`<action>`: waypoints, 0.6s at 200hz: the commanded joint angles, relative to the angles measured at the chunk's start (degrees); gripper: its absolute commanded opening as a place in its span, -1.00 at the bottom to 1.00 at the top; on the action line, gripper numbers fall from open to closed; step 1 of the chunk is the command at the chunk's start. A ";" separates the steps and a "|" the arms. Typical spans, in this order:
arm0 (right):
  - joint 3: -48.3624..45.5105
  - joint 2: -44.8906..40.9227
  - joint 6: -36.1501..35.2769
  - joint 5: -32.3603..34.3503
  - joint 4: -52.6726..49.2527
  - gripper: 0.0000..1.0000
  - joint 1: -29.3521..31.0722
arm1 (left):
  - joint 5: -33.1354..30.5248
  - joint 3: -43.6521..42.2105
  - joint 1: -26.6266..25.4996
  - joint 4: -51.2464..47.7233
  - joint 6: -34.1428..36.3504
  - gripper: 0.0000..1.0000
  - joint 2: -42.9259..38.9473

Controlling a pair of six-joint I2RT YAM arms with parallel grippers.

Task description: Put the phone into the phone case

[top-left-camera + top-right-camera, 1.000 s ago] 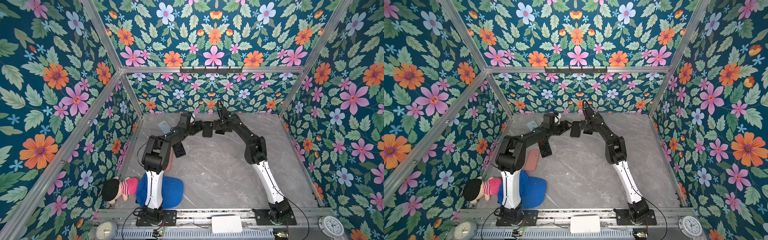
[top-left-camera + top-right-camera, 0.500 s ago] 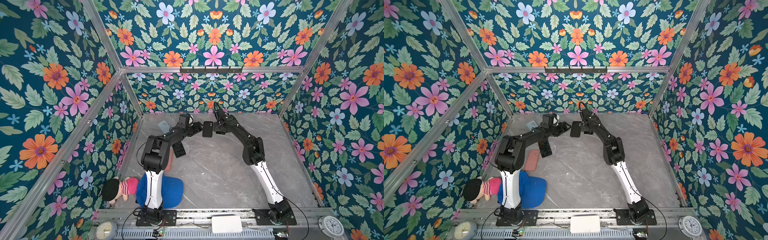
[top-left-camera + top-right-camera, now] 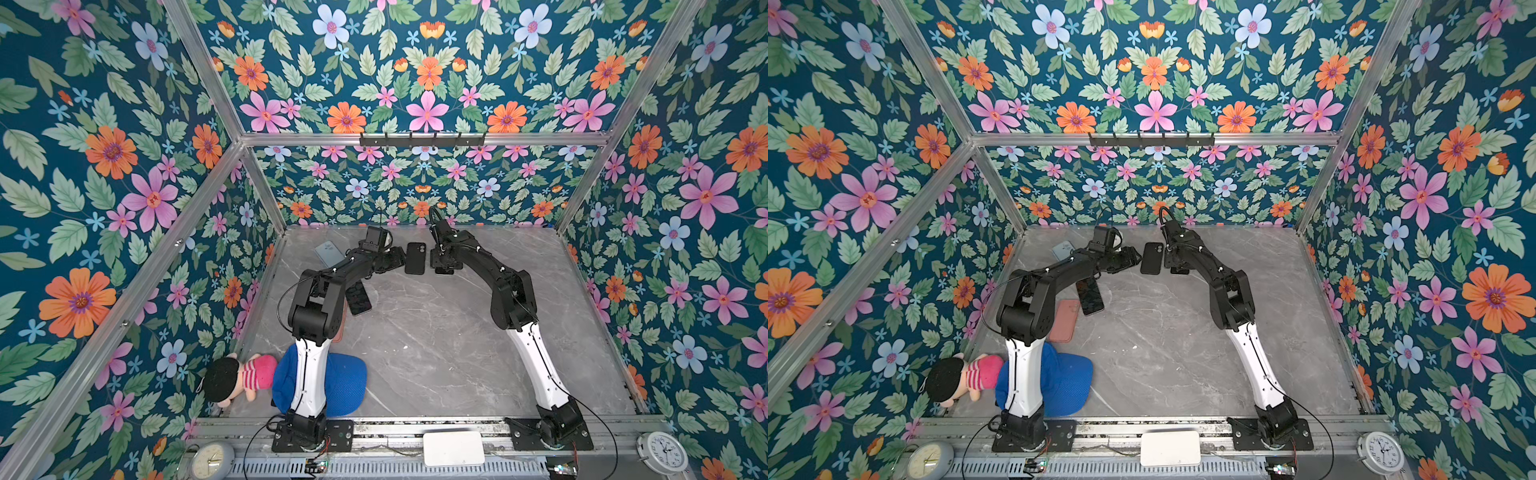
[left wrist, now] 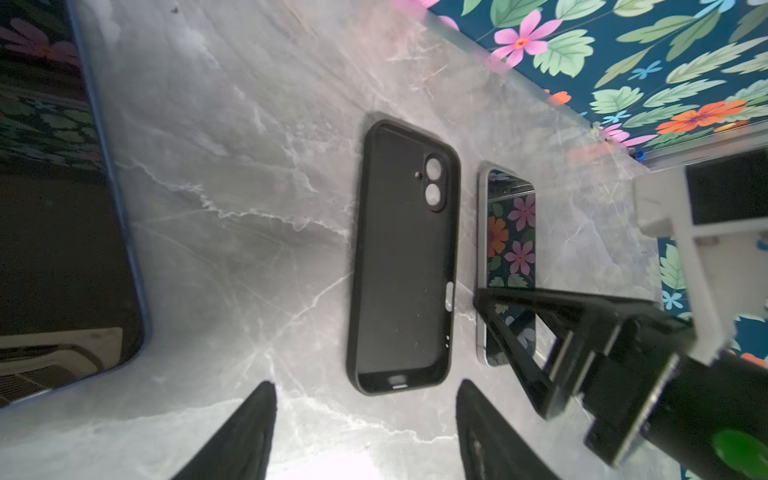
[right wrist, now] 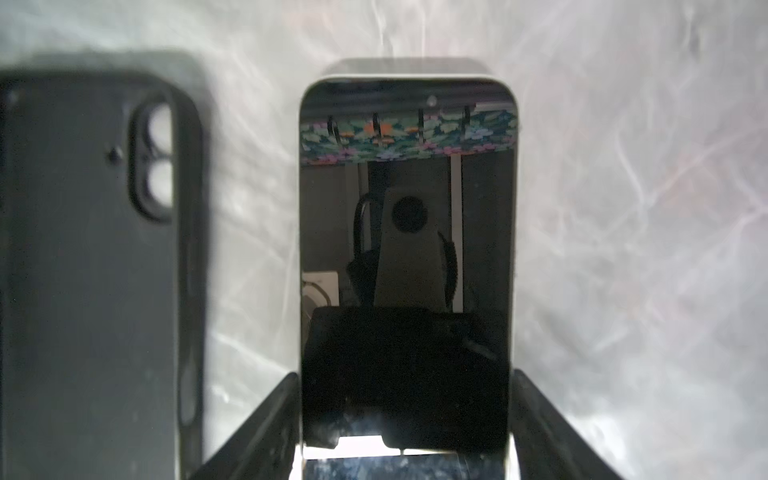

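Far end of table point(image 3: 436, 332): blk phone case point(image 3: 415, 258) lies flat, open side up, camera cut-out toward back wall. It sits btwn the 2 grippers in both top views.
Phone point(image 5: 405, 249): flat on the marble, screen up, just beside case on its R side and parallel to it. Small gap btwn them. Not in case yet.
R gripper point(image 5: 405, 376): down over phone's near end. Fingers point(image 5: 266, 415) sit against both long edges, so it's clamped on the phone.
L gripper point(image 4: 365, 384): low, just beside case. Fingers point(image 4: 249, 428) spread apart w/ nothing btwn them; not touching case.
Case inside: bare, 2 round lens holes show the marble through them in L wrist view.
Other phones: blue-edged one point(image 3: 329, 253) by far L corner; dark one point(image 3: 358, 297) partly under L arm.
Pink case point(image 3: 1065, 320): beside the dark phone, partly under L arm.
Near L corner: blue cap point(image 3: 345, 386) under L arm base, doll point(image 3: 237, 376) next to it.
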 commanded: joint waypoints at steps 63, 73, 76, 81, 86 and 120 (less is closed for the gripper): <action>-11.79 -9.06 -1.18 -3.86 2.70 0.26 0.17 | -4.52 17.25 -0.69 -10.88 6.85 0.24 10.42; -13.47 -10.02 -1.14 -4.23 3.80 0.26 0.13 | -5.71 19.00 -1.02 -12.08 7.64 0.21 11.61; -14.01 -10.29 -1.19 -4.32 4.09 0.26 0.16 | -6.06 19.43 -1.11 -12.40 7.76 0.21 11.86; -14.78 -10.73 -1.21 -4.33 4.46 0.25 0.13 | -6.40 19.94 -1.28 -12.67 7.95 0.18 12.28; -15.47 -11.19 -1.19 -4.33 4.86 0.25 0.18 | -6.43 20.21 -1.39 -12.79 8.11 0.15 12.60; -20.30 -14.11 -1.20 -4.70 7.62 0.24 0.13 | -5.98 21.30 -2.53 -14.07 9.11 0.09 14.51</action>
